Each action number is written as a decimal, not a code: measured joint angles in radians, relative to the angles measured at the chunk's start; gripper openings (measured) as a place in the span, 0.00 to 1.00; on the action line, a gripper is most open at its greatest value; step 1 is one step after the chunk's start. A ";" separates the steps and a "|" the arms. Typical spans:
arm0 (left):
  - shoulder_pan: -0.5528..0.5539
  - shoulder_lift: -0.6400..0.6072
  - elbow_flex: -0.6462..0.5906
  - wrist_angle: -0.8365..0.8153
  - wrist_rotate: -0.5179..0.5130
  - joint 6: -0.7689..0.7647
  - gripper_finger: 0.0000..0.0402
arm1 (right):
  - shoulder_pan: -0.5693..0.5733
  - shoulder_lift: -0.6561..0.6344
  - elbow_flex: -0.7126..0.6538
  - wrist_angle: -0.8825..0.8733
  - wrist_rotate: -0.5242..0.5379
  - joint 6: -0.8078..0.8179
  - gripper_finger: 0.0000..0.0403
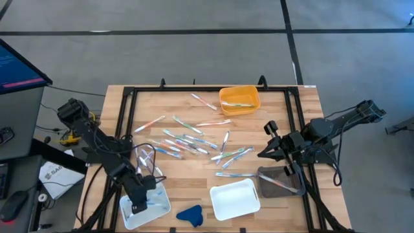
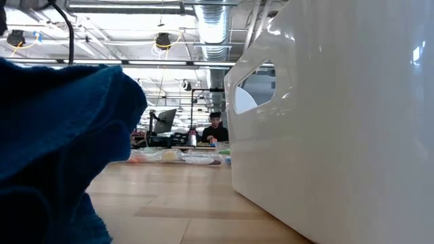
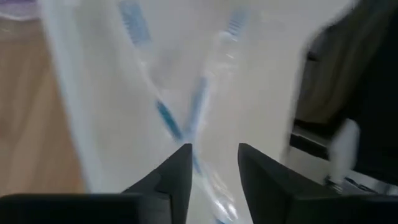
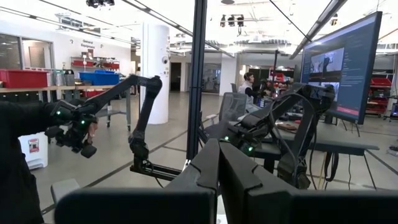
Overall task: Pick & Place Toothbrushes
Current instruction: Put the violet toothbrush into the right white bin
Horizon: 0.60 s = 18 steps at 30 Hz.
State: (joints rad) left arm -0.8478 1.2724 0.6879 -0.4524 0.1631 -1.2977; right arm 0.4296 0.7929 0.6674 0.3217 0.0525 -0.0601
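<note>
A big open workshop with ducts and hanging lights stretches behind the wooden counter, and a person sits at a desk far off in the low view. The left gripper hangs over the clear tray at the counter's near left corner, its jaws parted with nothing between them; just past its fingers two blue-and-white toothbrushes lie crossed on the tray's pale floor. Outward from there, a blue cloth sits just beside that tray, then an empty-looking white tray. The rest of the toothbrushes lie scattered across the middle of the counter, a few more toward the far edge near the orange bin, which holds one or two itself. The right gripper waits off to the right side above the counter, jaws pressed together on nothing, near a dark grey tray with a toothbrush lying in it. In the low view the blue cloth and the white tray's wall block most of the counter.
</note>
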 joint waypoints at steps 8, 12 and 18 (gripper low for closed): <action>0.006 -0.200 0.000 0.032 -0.132 0.051 0.32 | 0.000 0.000 0.000 0.000 0.000 0.000 0.00; 0.006 -0.297 0.000 0.063 -0.319 0.240 0.31 | -0.001 0.000 0.000 0.000 0.000 0.000 0.00; 0.006 -0.382 0.000 0.144 -0.645 0.601 0.31 | -0.001 0.000 0.000 0.000 0.000 0.000 0.00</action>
State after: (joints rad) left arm -0.8417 0.8900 0.6880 -0.3087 -0.4822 -0.6964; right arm 0.4290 0.7929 0.6674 0.3222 0.0525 -0.0605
